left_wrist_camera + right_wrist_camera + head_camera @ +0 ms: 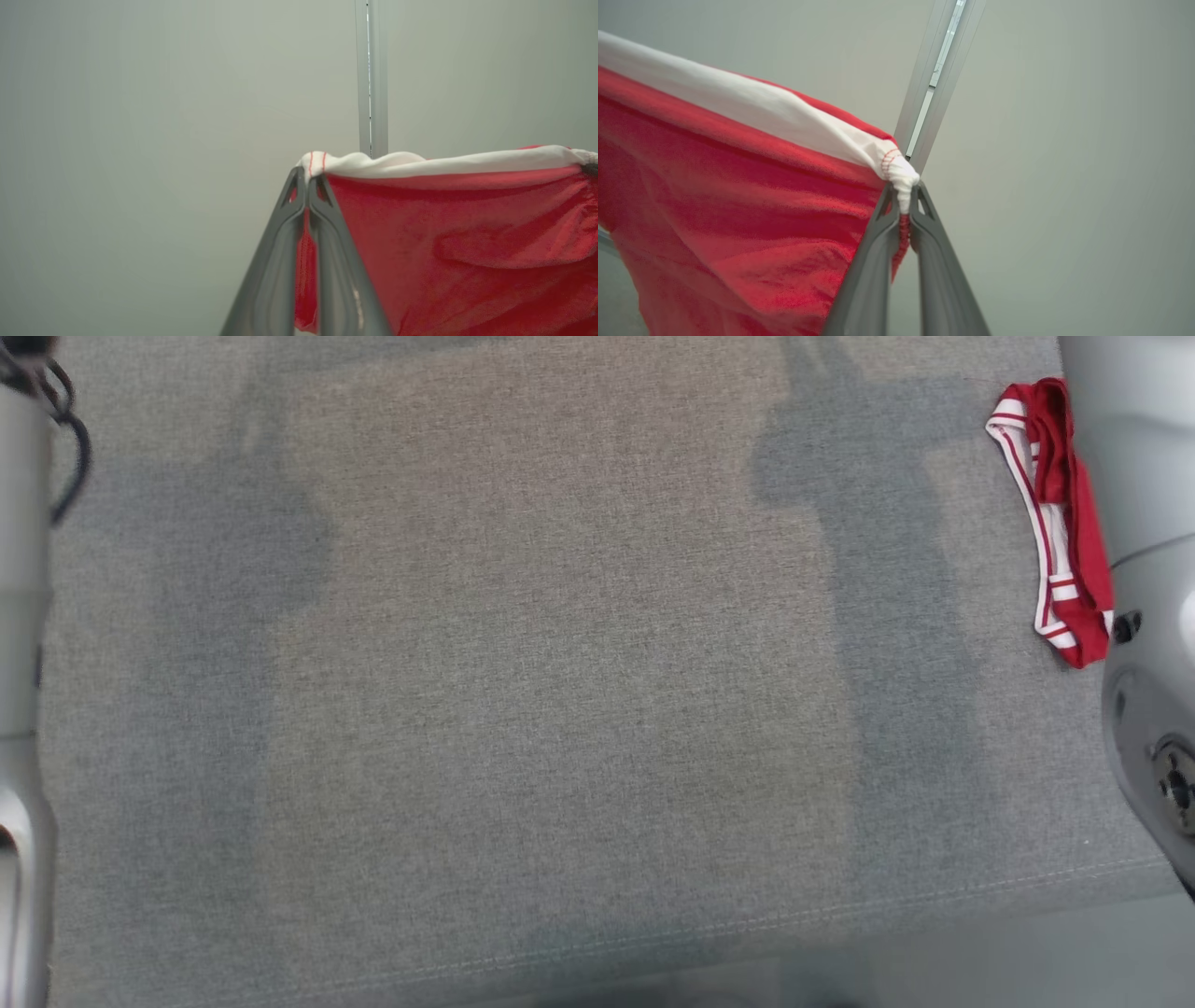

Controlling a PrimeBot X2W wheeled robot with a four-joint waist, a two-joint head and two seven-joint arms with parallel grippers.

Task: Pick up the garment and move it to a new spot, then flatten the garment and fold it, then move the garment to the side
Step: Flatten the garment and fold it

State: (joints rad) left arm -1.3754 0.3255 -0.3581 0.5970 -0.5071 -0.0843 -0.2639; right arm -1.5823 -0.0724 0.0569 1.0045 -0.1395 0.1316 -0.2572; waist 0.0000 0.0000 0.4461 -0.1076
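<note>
Both left pincer (pixel 307 177) and right pincer (pixel 903 195) clamp tight on the red garment (pixel 467 242).

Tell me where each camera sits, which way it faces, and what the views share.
Head view: on the head, facing down at a grey fabric surface holding a striped garment; pale left forearm and right forearm at the edges.
Left wrist view: on the left wrist, facing a pale wall and metal post; left claw shut on the white band of the red garment.
Right wrist view: on the right wrist, facing the same wall; right claw shut on that band.
Shared: both wrist views show the red garment and post.
</note>
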